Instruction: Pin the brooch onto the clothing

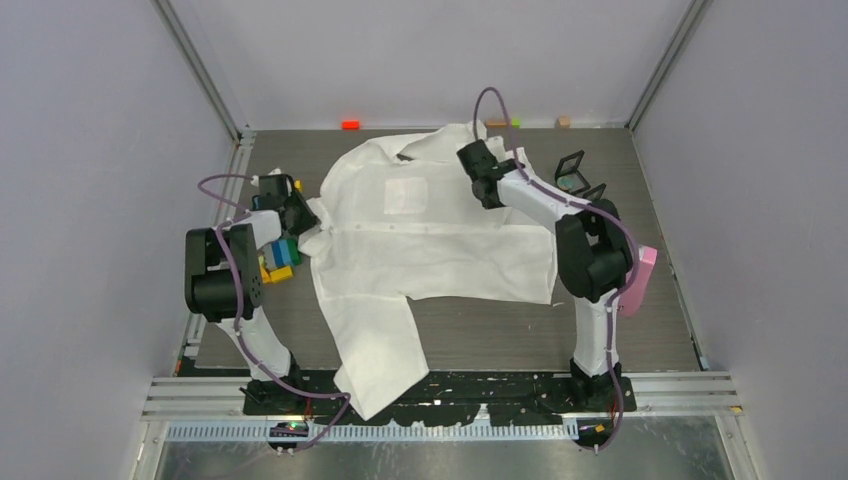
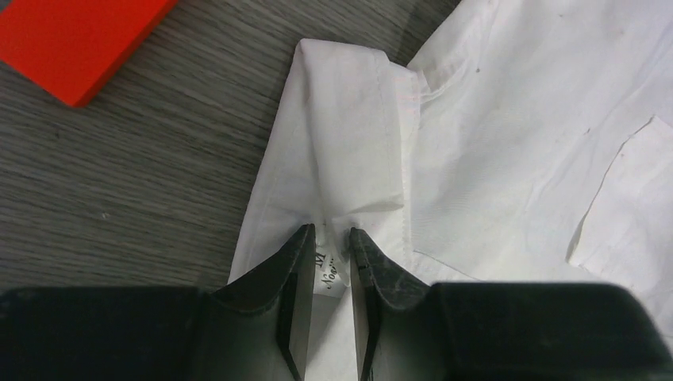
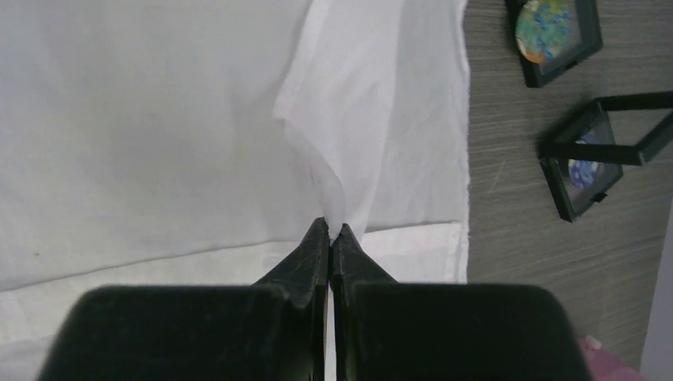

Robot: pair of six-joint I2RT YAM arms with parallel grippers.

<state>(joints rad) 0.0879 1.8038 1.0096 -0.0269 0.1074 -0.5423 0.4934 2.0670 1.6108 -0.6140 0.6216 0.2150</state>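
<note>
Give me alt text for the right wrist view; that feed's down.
The right gripper is shut on a raised fold of the white shirt, which fills the left and centre. At right, on the grey table, an upper black frame and a lower black frame each hold a colourful round piece.

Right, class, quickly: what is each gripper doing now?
Left gripper: closed on the shirt edge.
Right gripper: closed on a pinched shirt fold.

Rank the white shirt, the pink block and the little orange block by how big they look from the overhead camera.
1. white shirt, by far the largest.
2. pink block.
3. orange block, tiny, though it lies farthest from the camera.
</note>
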